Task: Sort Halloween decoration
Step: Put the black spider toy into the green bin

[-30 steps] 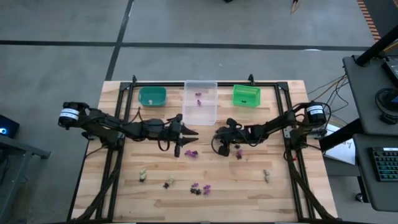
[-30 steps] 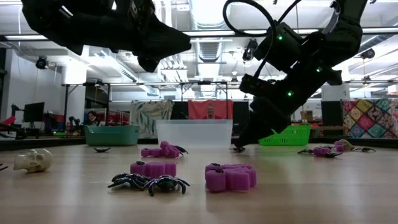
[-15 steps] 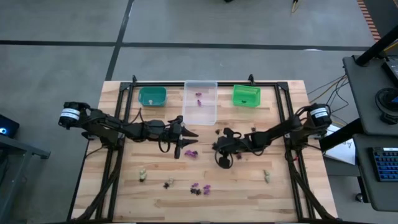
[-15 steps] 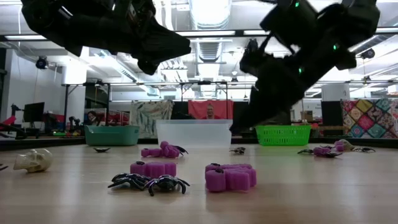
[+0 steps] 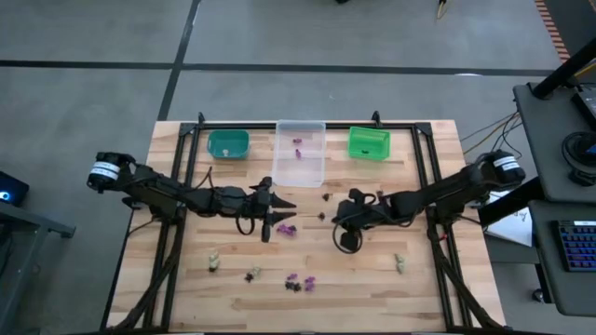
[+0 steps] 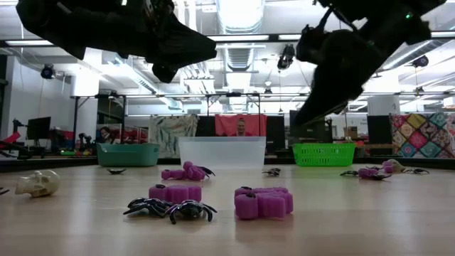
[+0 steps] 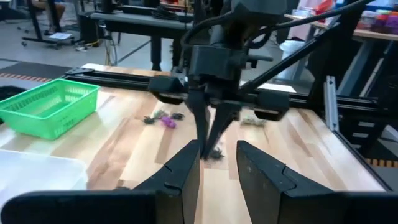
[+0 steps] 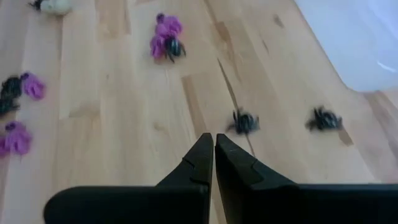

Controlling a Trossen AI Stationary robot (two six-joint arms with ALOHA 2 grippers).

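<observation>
Near the worktop's (image 5: 186, 288) centre, the right gripper (image 8: 214, 149) hung with fingers pressed together, empty. One black spider (image 8: 244, 121) lay just ahead, toward the clear bin (image 5: 300, 160). The left gripper (image 5: 272, 209), partly spread, was farther off.

Three bins (image 5: 300, 152), two arms (image 5: 177, 194), scattered small trinkets (image 5: 286, 229) beyond counting

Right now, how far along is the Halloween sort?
Barely started. Done: two small purple trinkets lie in the clear plastic bin; the teal bin and green basket each hold a tiny piece. In hand: nothing; the right claw is shut and empty, the left claw hangs slightly open. Left: purple, black and beige pieces scattered on the wooden table.
</observation>
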